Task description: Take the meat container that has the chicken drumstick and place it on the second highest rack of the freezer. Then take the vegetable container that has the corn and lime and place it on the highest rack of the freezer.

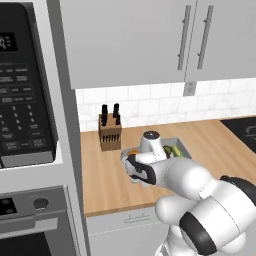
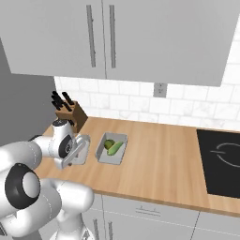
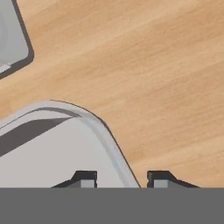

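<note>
The pincer straddles the meat container's rim on the table, fingers apart. The vegetable container sits just right. Neither is in the freezer yet.

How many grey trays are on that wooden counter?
2. One tray sits right under the robot's hand, near the knife block; the other tray lies beside it, toward the stovetop, holding green vegetables. The arm may hide more.
</note>
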Robot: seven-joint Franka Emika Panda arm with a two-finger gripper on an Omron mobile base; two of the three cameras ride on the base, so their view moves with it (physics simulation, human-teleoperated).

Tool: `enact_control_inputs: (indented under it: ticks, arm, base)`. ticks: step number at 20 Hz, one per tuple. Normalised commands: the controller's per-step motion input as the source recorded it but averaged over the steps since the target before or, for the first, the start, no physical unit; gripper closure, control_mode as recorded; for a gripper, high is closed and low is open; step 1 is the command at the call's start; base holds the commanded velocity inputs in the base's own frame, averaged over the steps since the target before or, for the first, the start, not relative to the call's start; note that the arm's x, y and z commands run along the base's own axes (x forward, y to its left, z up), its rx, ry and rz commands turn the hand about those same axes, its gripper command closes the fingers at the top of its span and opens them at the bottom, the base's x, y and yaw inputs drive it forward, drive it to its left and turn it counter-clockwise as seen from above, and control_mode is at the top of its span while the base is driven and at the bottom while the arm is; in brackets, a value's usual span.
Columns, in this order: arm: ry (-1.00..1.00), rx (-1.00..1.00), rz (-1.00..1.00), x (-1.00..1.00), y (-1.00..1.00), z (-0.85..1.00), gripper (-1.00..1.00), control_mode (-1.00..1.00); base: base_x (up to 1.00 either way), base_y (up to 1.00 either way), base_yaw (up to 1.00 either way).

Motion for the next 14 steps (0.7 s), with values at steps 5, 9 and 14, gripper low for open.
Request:
enact_control_inputs:
  ticks: [5, 9, 14]
  arm:
    - [0.0, 0.0, 0.0, 0.0, 0.0, 0.0, 1.0, -1.0]
    - [0.0, 0.0, 0.0, 0.0, 0.0, 0.0, 1.0, -1.0]
    - [-0.02, 0.0, 0.03, -0.16, 0.0, 0.05, 1.0, -1.0]
  base:
    - [0.0, 0.0, 0.0]
    - [0.0, 0.0, 0.0]
    - [0.0, 0.0, 0.0]
